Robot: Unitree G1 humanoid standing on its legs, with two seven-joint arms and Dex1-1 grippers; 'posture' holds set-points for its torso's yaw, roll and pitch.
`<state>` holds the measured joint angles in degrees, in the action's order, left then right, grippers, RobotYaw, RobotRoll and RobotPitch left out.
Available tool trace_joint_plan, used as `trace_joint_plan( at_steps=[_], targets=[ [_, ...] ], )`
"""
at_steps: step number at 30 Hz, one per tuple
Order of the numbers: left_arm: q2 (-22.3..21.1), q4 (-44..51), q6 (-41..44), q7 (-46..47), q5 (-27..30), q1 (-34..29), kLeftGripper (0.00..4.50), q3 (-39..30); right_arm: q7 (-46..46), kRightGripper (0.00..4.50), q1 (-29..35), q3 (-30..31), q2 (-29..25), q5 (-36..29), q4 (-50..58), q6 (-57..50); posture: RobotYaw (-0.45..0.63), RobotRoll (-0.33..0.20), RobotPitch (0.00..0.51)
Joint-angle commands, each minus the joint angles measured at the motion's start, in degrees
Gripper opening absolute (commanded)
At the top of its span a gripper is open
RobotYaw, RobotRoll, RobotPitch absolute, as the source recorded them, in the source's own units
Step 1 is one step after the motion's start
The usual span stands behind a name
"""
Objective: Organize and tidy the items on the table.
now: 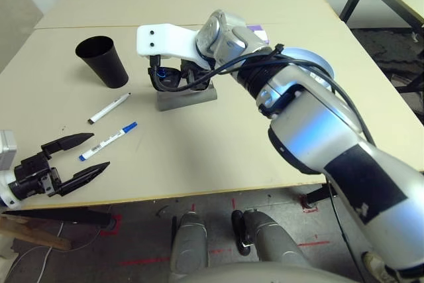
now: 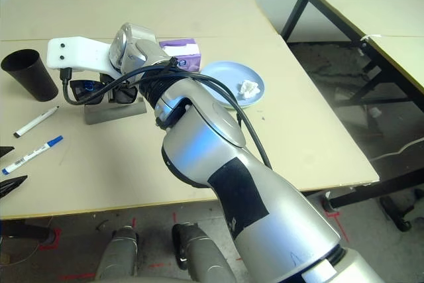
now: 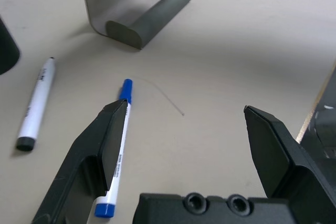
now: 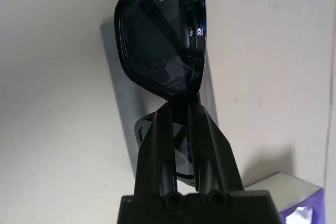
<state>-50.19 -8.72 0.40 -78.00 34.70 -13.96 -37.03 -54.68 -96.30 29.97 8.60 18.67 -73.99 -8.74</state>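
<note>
I have the right gripper clamped on the black sunglasses, held just above the grey glasses case mid-table. My left gripper gapes wide, empty, at the near left edge beside the blue-capped marker.

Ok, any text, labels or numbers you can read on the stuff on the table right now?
None legible.
Blue-capped marker: barrel print, too small to read.
Black-capped marker: barrel print, blurred.
Purple and white box: no readable text.
Sunglasses: small white mark, unreadable.
</note>
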Motion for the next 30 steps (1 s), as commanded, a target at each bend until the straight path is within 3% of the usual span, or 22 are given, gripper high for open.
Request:
trace_joint_plan(
  at_steps=[1,30],
  targets=[
    [1.1,1.5,0.9,1.3,1.1,-0.6,4.50,-1.0,2.3,0.11,0.0,-1.4,7.3,0.3,-0.7,1.1,0.19,0.000,0.202],
    [2.5,1.9,2.0,4.4,1.2,3.0,4.50,0.6,8.0,0.11,7.6,-1.5,6.8,2.6,-1.9,5.2,0.17,0.000,0.219]
  ],
)
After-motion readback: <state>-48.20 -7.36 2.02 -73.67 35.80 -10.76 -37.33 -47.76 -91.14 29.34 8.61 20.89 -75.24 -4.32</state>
